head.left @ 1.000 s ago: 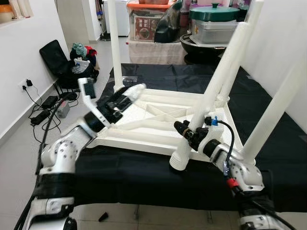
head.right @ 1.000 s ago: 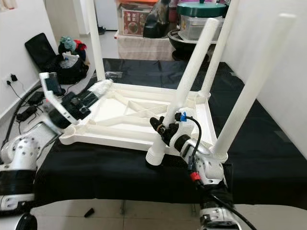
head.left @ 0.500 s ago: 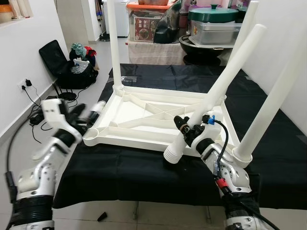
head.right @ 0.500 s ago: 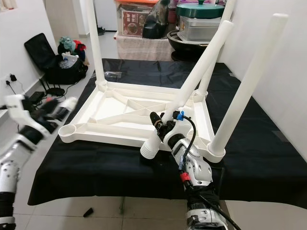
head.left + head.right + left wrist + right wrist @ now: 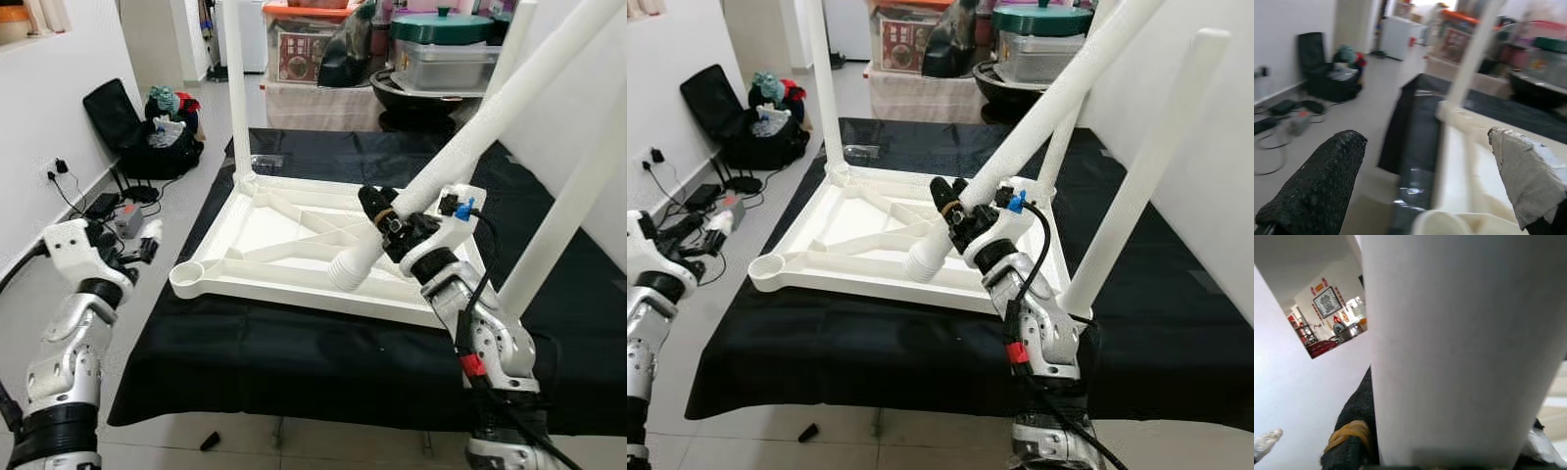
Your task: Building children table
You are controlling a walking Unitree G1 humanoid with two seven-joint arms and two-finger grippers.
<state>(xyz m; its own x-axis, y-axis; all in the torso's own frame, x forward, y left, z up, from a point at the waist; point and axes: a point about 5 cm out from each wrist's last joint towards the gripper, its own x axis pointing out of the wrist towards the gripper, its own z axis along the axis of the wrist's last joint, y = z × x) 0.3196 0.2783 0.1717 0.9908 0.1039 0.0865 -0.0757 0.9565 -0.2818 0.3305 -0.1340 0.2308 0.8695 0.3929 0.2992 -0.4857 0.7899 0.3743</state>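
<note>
The right gripper (image 5: 377, 211) is clamped around a loose white table leg (image 5: 460, 157), gripping it a little above the leg's ribbed lower end (image 5: 345, 274). That end hangs in the air over the upturned white table top (image 5: 265, 230), above its near rail, while the leg slants up and away toward the table top's far right side. In the right wrist view the leg (image 5: 1459, 347) crosses directly in front of the camera, with a black finger (image 5: 1349, 440) wearing a yellow band pressed against it.

The table top lies upside down on a black cloth (image 5: 294, 362), its ribbed underside facing up. Three legs already stand in its corners: one at the far left (image 5: 235, 88), one at the far right (image 5: 511, 39), and one at the near right (image 5: 568, 206). The near left corner socket (image 5: 186, 277) is an open ring with no leg in it.

The left gripper (image 5: 1425, 181) hovers off the table top's near left corner, over the floor, its fingers spread apart and holding nothing; the wrist view looks past a black finger (image 5: 1317, 181) and a pale-tipped one (image 5: 1528, 171) toward that socket.

Beyond the table top's far left side, a black bag (image 5: 132, 127) sits against the wall, and cables (image 5: 88, 211) trail across the floor.
</note>
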